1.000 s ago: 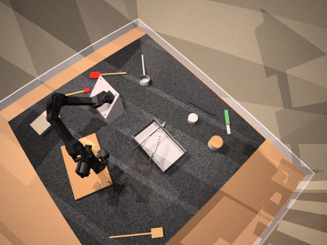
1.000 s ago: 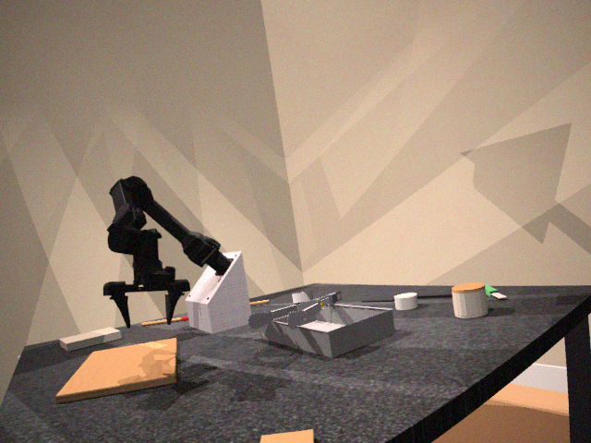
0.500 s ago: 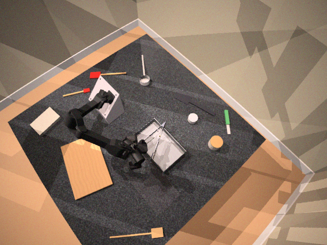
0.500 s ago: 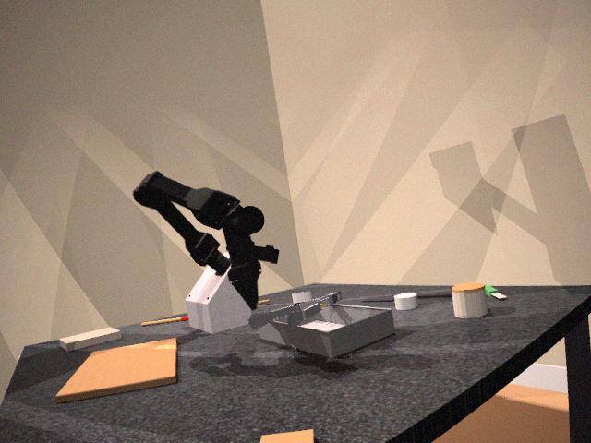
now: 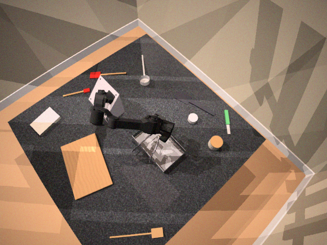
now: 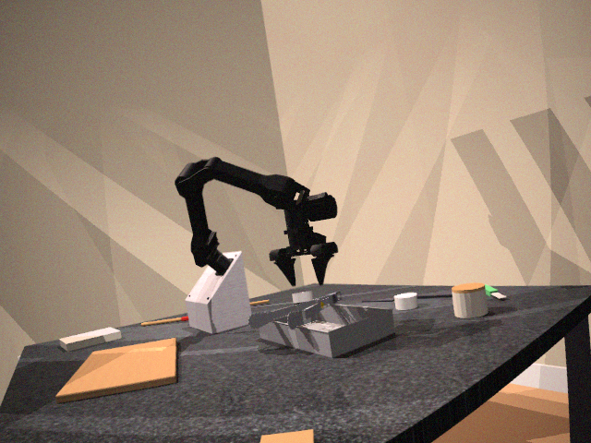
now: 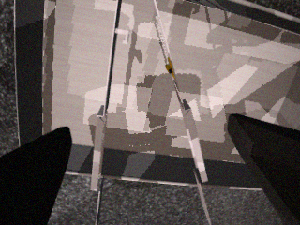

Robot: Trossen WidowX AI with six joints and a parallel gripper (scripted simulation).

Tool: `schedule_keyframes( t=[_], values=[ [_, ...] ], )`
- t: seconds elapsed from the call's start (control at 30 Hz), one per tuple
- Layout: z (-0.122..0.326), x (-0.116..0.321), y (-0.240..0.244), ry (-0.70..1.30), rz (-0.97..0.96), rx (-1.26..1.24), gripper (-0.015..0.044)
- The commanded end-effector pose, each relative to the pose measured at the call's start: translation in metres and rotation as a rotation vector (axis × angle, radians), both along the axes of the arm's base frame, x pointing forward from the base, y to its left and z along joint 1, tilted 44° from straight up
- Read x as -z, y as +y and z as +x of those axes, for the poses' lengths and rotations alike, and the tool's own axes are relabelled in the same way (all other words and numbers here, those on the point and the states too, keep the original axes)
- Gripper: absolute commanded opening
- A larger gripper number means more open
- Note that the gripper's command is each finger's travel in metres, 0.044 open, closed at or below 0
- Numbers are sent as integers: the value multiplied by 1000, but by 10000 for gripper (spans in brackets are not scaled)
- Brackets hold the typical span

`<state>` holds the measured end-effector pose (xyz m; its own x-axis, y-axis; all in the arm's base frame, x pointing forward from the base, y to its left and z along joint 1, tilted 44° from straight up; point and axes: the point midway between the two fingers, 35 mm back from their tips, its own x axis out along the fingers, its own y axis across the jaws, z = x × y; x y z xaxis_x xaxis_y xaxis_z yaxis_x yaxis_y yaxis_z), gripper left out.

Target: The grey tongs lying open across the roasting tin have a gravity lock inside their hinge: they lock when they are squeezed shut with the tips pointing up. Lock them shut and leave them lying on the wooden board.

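The grey tongs [image 5: 154, 150] [image 6: 274, 317] [image 7: 97, 155] lie open across the roasting tin [image 5: 175, 161] [image 6: 362, 332] [image 7: 29, 103]. Their two arms spread toward the tin's near left side, where the tips reach past the rim; a small yellow mark shows on one arm. The hinge end is hidden under the arm in the top view and out of the wrist view. My gripper [image 6: 307, 284] [image 7: 151, 127] is open and empty, pointing down above the tongs. In the wrist view both tong arms lie between my fingers, lower down and untouched. The wooden board [image 5: 87, 168] [image 6: 138, 366] lies flat left of the tin.
A white block [image 5: 44, 120] [image 6: 90, 338] lies behind the board. Right of the tin are a white round pot [image 5: 192, 118] [image 6: 405, 301], an orange-lidded jar [image 5: 215, 143] [image 6: 469, 301], a dark spatula [image 5: 202, 108] and a green-handled tool [image 5: 227, 117]. A wooden spatula [image 5: 157, 233] lies at the front.
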<state>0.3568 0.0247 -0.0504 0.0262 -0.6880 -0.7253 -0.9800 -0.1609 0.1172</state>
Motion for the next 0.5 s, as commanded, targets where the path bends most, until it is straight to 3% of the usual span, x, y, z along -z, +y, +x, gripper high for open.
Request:
schedule_keyframes(
  t=[0.0,0.47],
  values=[
    [1,3,2,17,-10,-17,440],
    [-3,9,0,17,-9,-16,440]
  ],
)
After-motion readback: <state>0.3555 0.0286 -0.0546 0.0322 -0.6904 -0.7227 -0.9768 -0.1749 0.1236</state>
